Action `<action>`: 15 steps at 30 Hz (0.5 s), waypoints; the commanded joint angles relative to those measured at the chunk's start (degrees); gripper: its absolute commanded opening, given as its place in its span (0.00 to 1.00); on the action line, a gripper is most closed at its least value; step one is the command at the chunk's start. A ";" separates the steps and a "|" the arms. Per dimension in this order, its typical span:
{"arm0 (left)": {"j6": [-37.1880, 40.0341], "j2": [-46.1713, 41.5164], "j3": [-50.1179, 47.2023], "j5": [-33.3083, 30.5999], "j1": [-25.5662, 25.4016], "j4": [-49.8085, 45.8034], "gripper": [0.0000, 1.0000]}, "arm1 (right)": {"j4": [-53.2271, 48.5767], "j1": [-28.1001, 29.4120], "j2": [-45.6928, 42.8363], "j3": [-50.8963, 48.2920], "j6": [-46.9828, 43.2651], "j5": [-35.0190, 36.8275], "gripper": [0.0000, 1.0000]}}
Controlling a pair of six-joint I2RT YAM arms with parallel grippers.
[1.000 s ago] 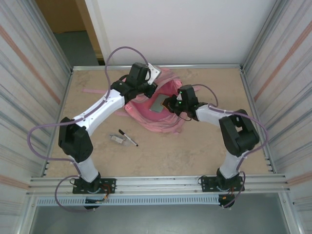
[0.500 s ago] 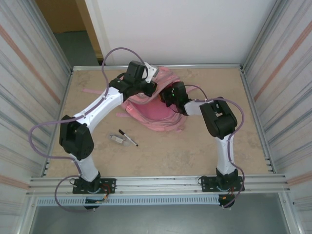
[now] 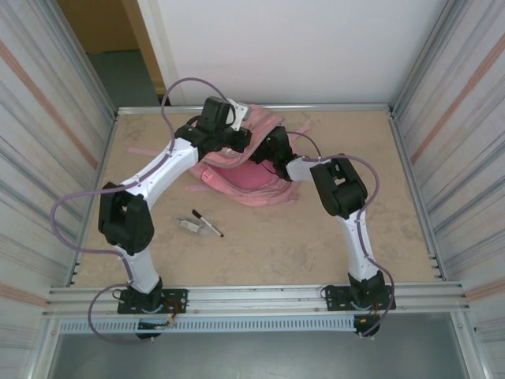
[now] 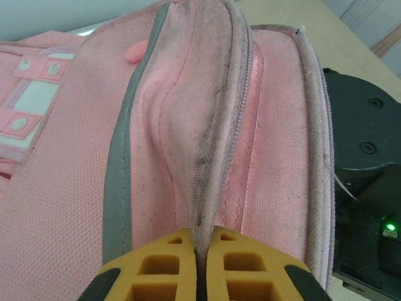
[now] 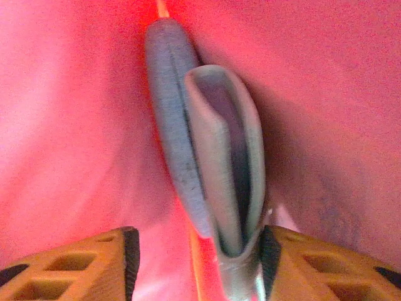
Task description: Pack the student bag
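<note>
One left gripper [image 4: 199, 254], pinching student bag [image 4: 69, 163]

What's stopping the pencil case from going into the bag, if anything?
Nothing visible. The left pincer is clamped on the zip rim of the student bag, holding the mouth open. The right pincer is inside the bag, fingers apart, and only pink lining surrounds the pencil case.

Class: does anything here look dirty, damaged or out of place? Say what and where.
The student bag has a fold pinched in the left hand, with dark grime along its zip edge. A black marker and a small grey item lie loose on the table, outside the bag.
</note>
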 commanded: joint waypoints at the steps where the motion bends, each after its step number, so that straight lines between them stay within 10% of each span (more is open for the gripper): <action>1: -1.90 -1.74 -2.13 2.12 1.05 6.10 0.00 | -6.65 -0.72 -2.79 -3.95 -2.15 -4.41 0.57; 15: -2.45 1.87 -4.08 3.54 1.44 8.29 0.02 | -10.68 -6.02 -22.56 -25.66 -10.45 -12.06 0.62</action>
